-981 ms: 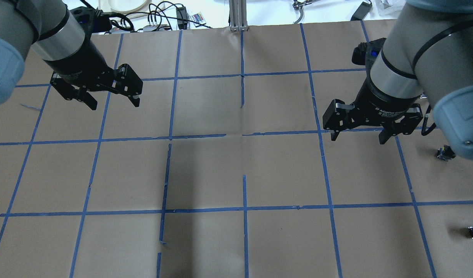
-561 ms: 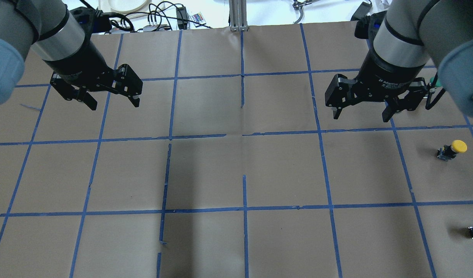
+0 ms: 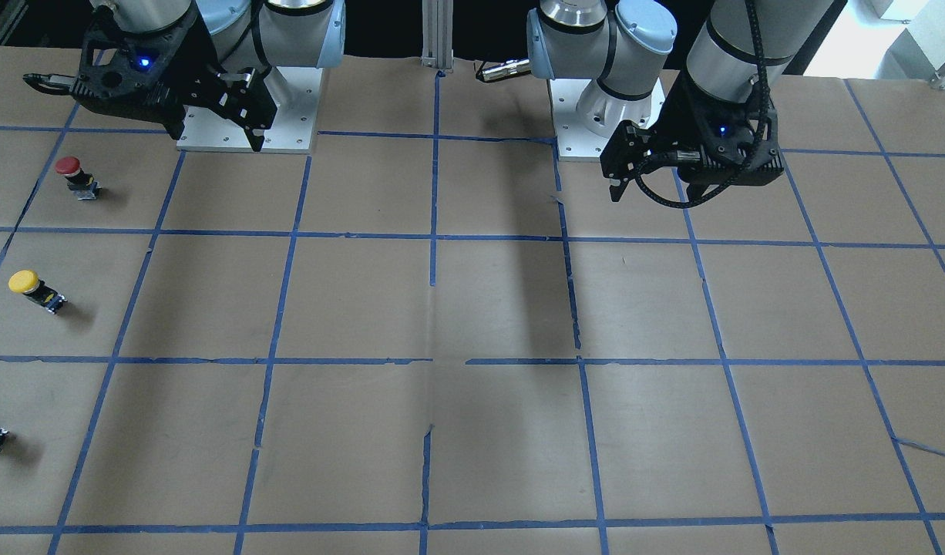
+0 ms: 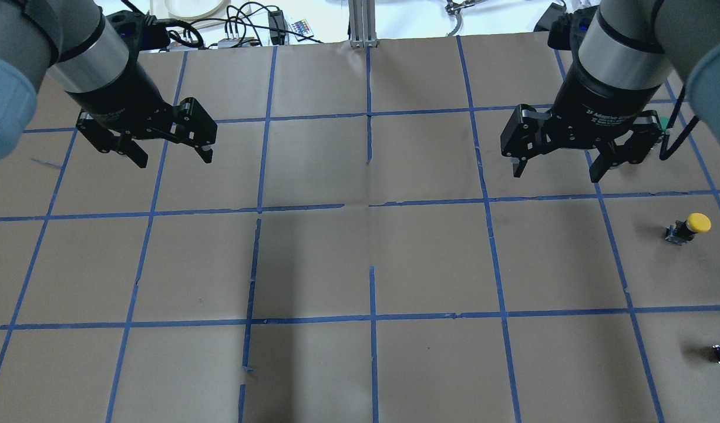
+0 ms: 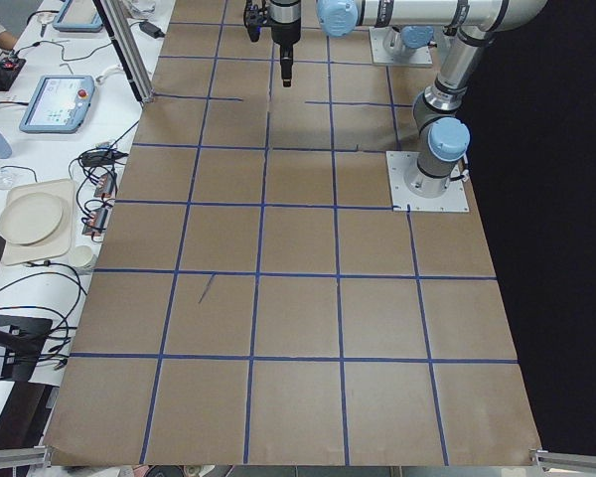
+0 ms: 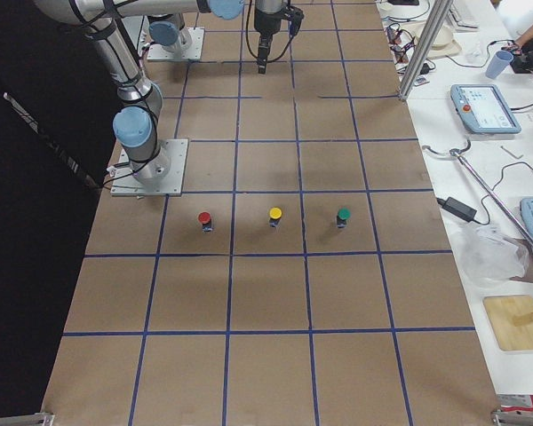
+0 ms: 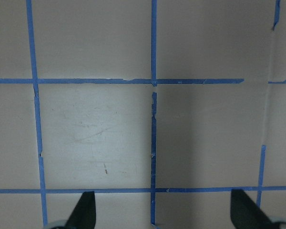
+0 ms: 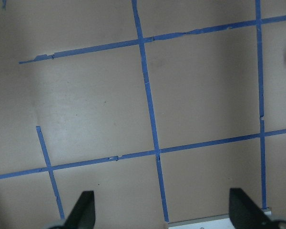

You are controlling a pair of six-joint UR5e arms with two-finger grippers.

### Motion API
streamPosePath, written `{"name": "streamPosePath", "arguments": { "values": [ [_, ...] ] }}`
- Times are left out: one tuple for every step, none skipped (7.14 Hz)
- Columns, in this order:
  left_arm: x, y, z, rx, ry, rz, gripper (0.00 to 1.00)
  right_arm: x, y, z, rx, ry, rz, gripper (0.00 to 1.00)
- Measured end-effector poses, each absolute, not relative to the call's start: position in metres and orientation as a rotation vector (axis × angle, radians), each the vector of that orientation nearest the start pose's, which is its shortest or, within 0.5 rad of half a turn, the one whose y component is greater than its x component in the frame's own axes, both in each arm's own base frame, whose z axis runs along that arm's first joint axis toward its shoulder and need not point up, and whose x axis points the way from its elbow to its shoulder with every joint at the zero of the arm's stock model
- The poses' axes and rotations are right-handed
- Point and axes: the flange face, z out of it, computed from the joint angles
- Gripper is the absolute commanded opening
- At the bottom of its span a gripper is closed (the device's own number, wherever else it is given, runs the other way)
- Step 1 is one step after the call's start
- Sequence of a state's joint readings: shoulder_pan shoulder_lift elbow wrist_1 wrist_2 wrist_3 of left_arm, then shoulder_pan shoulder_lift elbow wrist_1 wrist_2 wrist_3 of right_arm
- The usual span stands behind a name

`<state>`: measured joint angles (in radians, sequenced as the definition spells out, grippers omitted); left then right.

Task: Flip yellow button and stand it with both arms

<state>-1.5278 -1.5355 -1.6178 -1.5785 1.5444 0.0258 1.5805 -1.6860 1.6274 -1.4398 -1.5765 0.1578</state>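
Nearest me, at the end of the desk (image 6: 275, 355) on the robot's right, the yellow button (image 4: 687, 228) sits in a row between a red button (image 6: 204, 219) and a green button (image 6: 343, 216); it looks small, light and rigid, its domed cap probably slick, so I would take it by the squarer dark body under the cap. Beyond it the right end effector (image 4: 558, 169) hangs in the air, released and holding nothing, and far across the desk the left end effector (image 4: 173, 157) hovers likewise spread and empty, well apart from the button.
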Motion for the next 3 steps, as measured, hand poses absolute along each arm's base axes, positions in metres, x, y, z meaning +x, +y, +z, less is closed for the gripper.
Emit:
{"name": "streamPosePath", "arguments": {
  "values": [
    [-0.1155, -0.4803, 0.4811, -0.029, 3.169, 0.029, 0.99, 0.1367, -0.4334, 0.5014, 0.237, 3.14, 0.113, 1.0],
    [-0.1155, -0.4804, 0.4813, -0.029, 3.169, 0.029, 0.99, 0.1363, -0.4336, 0.5014, 0.238, 3.142, 0.112, 1.0],
    [-0.1155, -0.4804, 0.4814, -0.028, 3.17, 0.028, 0.99, 0.1358, -0.4338, 0.5015, 0.236, 3.145, 0.109, 1.0]
  ]
}}
